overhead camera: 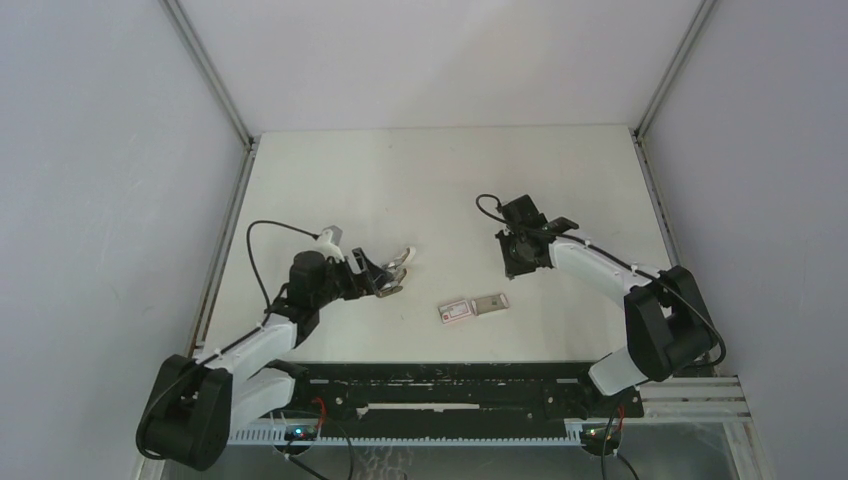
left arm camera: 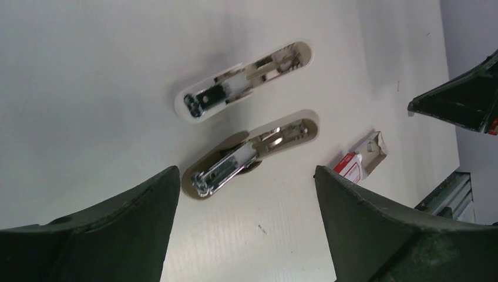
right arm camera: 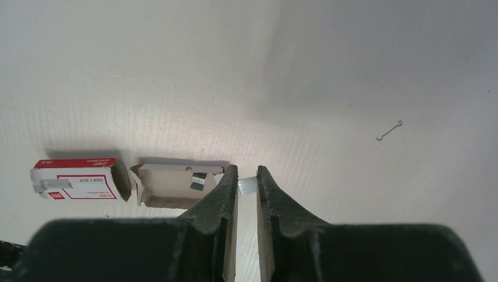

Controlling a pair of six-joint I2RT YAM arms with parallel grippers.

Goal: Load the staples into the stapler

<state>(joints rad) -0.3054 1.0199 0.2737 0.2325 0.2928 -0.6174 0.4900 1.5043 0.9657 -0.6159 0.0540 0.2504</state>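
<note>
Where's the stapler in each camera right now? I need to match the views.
Top external: the stapler lies left of centre.
Left wrist: the stapler sits mid-frame, opened.
Right wrist: not in view.
Shared landmark: the red-and-white staple box, lower centre in top external, right in left wrist, lower left in right wrist.

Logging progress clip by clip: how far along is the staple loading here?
Done: the box is slid off its tray, and the stapler sits open on the table. In hand: the right tool is shut on the staples, apart from the stapler; the left tool is open at the stapler. Left: carrying the strip across, seating it in the stapler and closing it.
</note>
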